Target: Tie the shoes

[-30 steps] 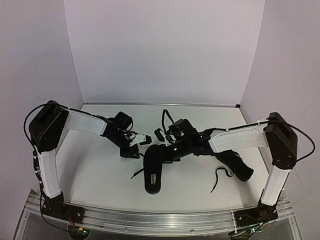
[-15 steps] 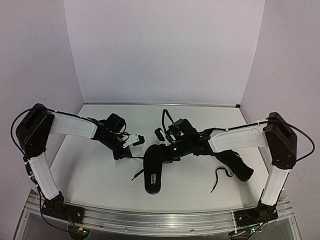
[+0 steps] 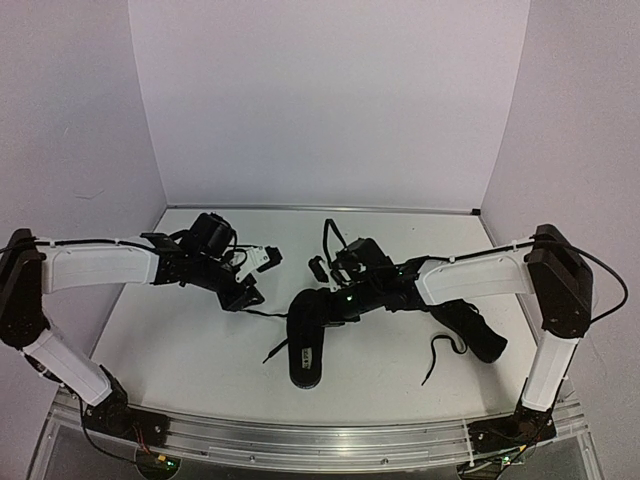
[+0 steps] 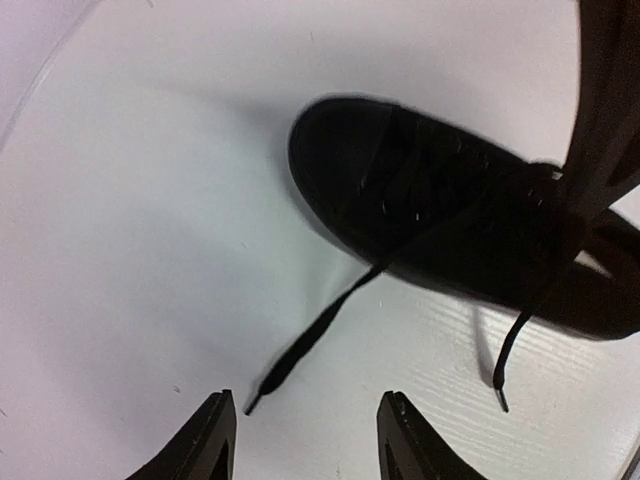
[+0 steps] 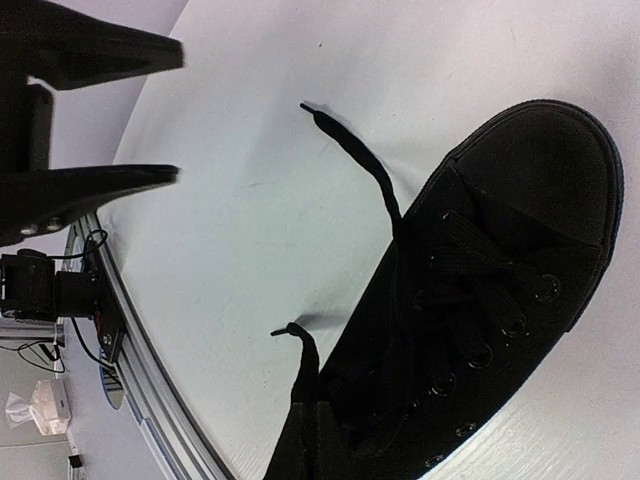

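1. The left claw [image 3: 260, 278] has its jaws apart with nothing between them. Its two fingers [image 4: 212, 440] stand over the bare white table [image 3: 180, 340].
2. The first shoe [image 3: 305, 345] lies on the table just ahead of the left claw. Its toe is the part closest to that claw, and its heel and pale insole label [image 3: 305, 352] point away from it.
3. A loose lace [image 4: 320, 330] runs from the shoe's lacing back toward the left claw. Its tip rests on the table just beside one fingertip, at the edge of the open gap. Whether it touches that finger cannot be told.
4. A second lace end [image 4: 505, 385] lies outside the gap, off to the side of the other finger and apart from it.
5. The right claw [image 3: 333, 300] has its jaws together. It sits over the laced front of the same shoe, facing the left claw across the toe. Whether it pinches a lace cannot be told.
6. In the right wrist view the left claw [image 5: 180, 113] shows side-on, open, with the loose lace's tip lying just beyond its fingertips.
7. The other shoe [image 3: 470, 330] lies behind the right claw, beside the right forearm [image 3: 470, 280] and well apart from the left claw. Its own lace [image 3: 440, 355] trails on the table.
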`<move>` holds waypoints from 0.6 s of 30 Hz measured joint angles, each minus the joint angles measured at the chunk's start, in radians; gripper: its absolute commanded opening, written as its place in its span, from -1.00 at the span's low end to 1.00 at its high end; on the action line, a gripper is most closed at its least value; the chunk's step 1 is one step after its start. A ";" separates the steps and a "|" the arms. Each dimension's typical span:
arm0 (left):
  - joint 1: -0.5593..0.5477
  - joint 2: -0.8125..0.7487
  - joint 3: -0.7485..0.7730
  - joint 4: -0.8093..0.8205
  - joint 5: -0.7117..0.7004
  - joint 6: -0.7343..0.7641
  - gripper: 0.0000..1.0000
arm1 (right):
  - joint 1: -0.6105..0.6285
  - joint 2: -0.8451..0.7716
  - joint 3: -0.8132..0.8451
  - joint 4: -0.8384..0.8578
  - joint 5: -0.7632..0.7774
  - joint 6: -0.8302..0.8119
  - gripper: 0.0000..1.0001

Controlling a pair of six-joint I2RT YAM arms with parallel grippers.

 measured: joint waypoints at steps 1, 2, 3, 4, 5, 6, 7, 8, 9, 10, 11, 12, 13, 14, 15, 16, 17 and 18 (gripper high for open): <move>0.004 0.044 0.017 -0.021 0.000 0.009 0.10 | 0.000 0.000 0.000 0.000 0.000 0.000 -1.00; 0.007 0.092 0.040 -0.041 0.000 0.019 0.12 | 0.000 0.000 0.000 0.001 0.000 0.000 -1.00; 0.011 0.138 0.063 -0.054 0.001 0.030 0.12 | 0.000 0.000 0.000 0.001 0.000 0.000 -1.00; 0.017 0.187 0.089 -0.068 0.002 0.041 0.12 | 0.000 0.000 0.000 0.001 0.000 0.001 -1.00; 0.023 0.227 0.114 -0.083 0.003 0.053 0.12 | 0.000 0.000 0.000 0.002 0.000 0.001 -1.00; 0.029 0.264 0.139 -0.099 0.006 0.062 0.13 | 0.000 0.000 0.000 0.002 0.000 0.001 -1.00; 0.035 0.293 0.161 -0.112 0.011 0.074 0.12 | 0.000 0.000 0.000 0.002 0.000 0.001 -1.00; 0.040 0.321 0.187 -0.131 0.017 0.085 0.12 | 0.000 0.000 0.000 0.002 0.000 0.001 -1.00; 0.044 0.344 0.211 -0.145 0.021 0.095 0.12 | 0.000 0.000 0.000 0.003 0.000 0.001 -1.00; 0.048 0.369 0.237 -0.159 0.025 0.107 0.12 | 0.000 0.000 0.000 0.003 0.000 0.001 -1.00; 0.051 0.392 0.263 -0.172 0.031 0.116 0.11 | 0.000 0.000 0.000 0.003 0.000 0.001 -1.00; 0.053 0.412 0.285 -0.182 0.036 0.125 0.10 | 0.000 0.000 0.000 0.004 0.000 0.001 -1.00; 0.055 0.431 0.302 -0.191 0.042 0.132 0.07 | 0.000 0.000 0.000 0.005 0.000 0.001 -1.00; 0.058 0.449 0.319 -0.204 0.047 0.137 0.02 | 0.000 0.000 0.000 0.005 -0.001 0.001 -1.00; 0.060 0.466 0.335 -0.218 0.051 0.143 -0.04 | 0.000 0.001 0.000 0.005 -0.001 0.001 -1.00; 0.061 0.485 0.351 -0.230 0.054 0.150 -0.06 | 0.000 0.001 0.000 0.006 -0.001 0.001 -1.00; 0.061 0.503 0.362 -0.240 0.056 0.158 -0.07 | 0.000 0.001 0.000 0.006 -0.001 0.001 -1.00; 0.062 0.517 0.369 -0.249 0.059 0.163 -0.09 | 0.000 0.001 0.000 0.007 -0.001 0.001 -1.00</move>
